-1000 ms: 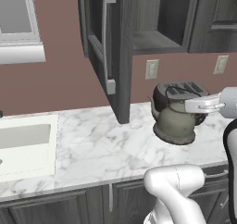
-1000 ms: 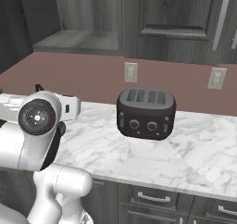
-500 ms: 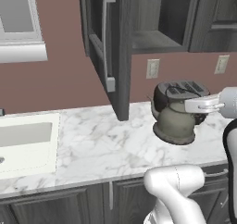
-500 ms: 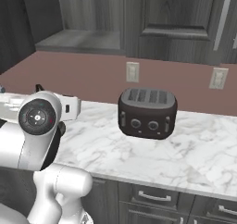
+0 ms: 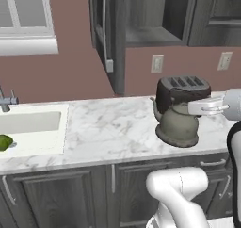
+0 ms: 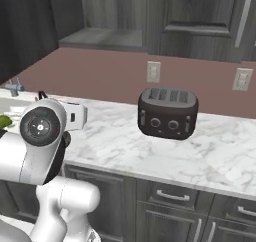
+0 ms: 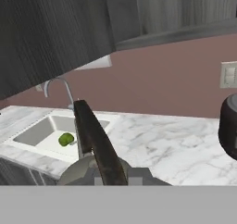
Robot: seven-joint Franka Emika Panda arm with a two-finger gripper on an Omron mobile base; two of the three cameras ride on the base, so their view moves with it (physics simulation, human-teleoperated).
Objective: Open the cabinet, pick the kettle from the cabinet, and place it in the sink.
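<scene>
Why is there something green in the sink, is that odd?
A small green item lies in the sink, where the kettle is headed. The cabinet door hangs open. Nothing looks spilled or damaged.

kettle (image 5: pixel 178 126): dull grey-green metal, matt | cabinet (image 5: pixel 120 29): dark wood grain | surface (image 5: pixel 108 128): smooth white marble, grey-veined | toaster (image 6: pixel 167 112): dark, faint sheen | sink (image 5: pixel 30 123): plain white

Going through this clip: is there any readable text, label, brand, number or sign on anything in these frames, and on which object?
None: nothing in these frames carries readable text.
The toaster has two round front knobs, no legible markings.
The wall outlets are blank plates.
The kettle, cabinet door and sink are plain.
The round cap on the robot arm shows only dots and rings, no letters.
</scene>
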